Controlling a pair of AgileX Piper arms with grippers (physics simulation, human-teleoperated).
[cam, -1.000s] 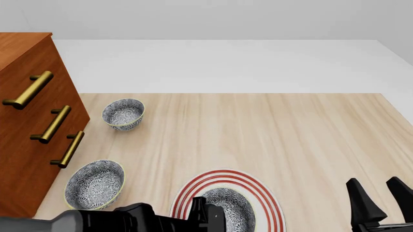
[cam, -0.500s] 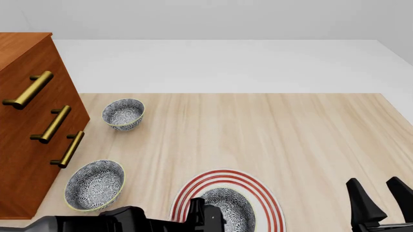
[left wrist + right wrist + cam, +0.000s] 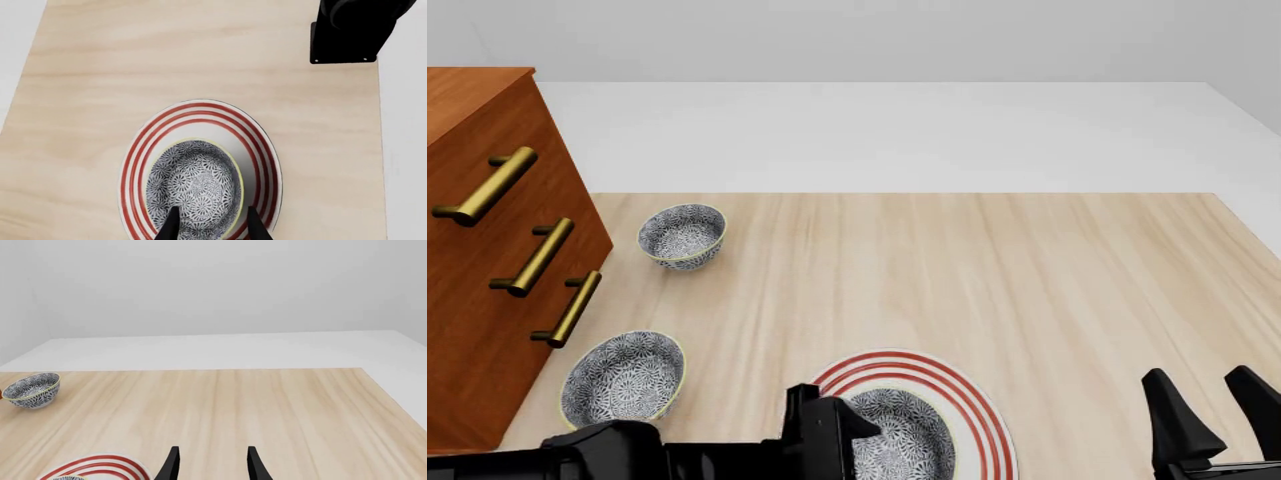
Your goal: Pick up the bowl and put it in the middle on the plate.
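Finishing the placing step: bowl sitting on the plate, roughly central, a touch toward the left hand's side. Left hand hovering above, fingers spread apart, gripping nothing, straddling the near rim. Right hand idling open and empty over the counter. Next: lifting the left hand straight clear without nudging the bowl.

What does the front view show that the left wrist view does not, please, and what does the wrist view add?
Only the front view shows the wooden drawer cabinet and the two other bowls on the table near it. Only the left wrist view shows the left tool's fingertips straddling the near rim, and the whole plate outline. Both show the bowl sitting on the plate and the wooden table.
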